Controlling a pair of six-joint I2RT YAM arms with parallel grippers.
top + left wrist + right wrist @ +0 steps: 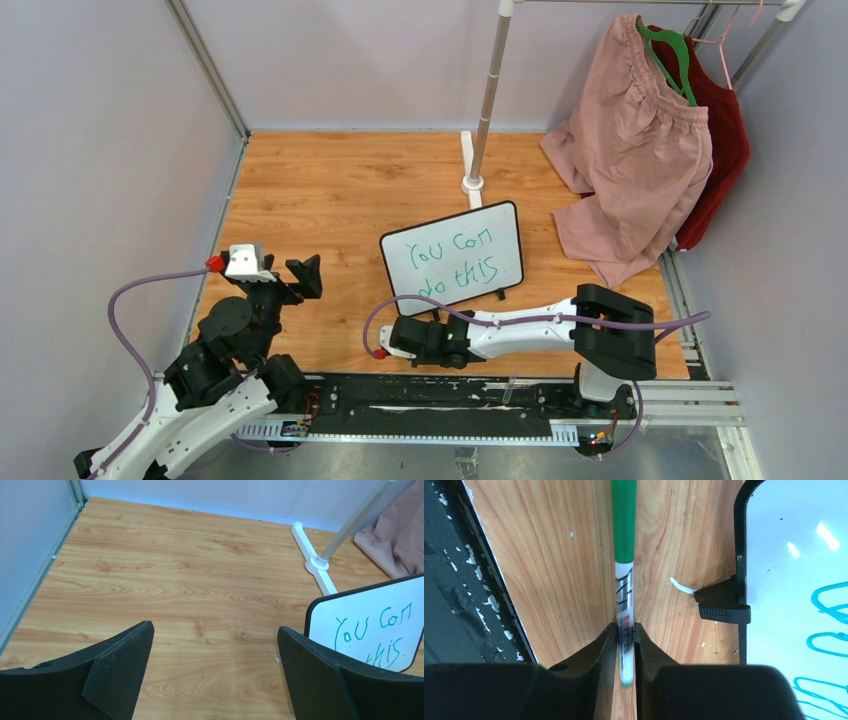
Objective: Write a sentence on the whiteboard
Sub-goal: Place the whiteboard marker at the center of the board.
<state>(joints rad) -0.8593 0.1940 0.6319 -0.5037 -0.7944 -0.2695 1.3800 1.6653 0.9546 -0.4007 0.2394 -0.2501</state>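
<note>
Glossy whiteboard (pixel 453 259); smooth wood-grain table (pixel 330 190)

even light, glare on whiteboard (pixel 795 560)

- A robot test cell in a lab: plain pale panel walls (pixel 90 150) on metal framing (pixel 205 65) box in a wood-grain table (pixel 330 190).
- At 6 o'clock the left arm (pixel 228 335) and right arm (pixel 520 326) are bolted to a black rail (pixel 430 395).
- At 1 o'clock a clothes rack (pixel 490 90) holds a pink garment (pixel 630 150).
</note>
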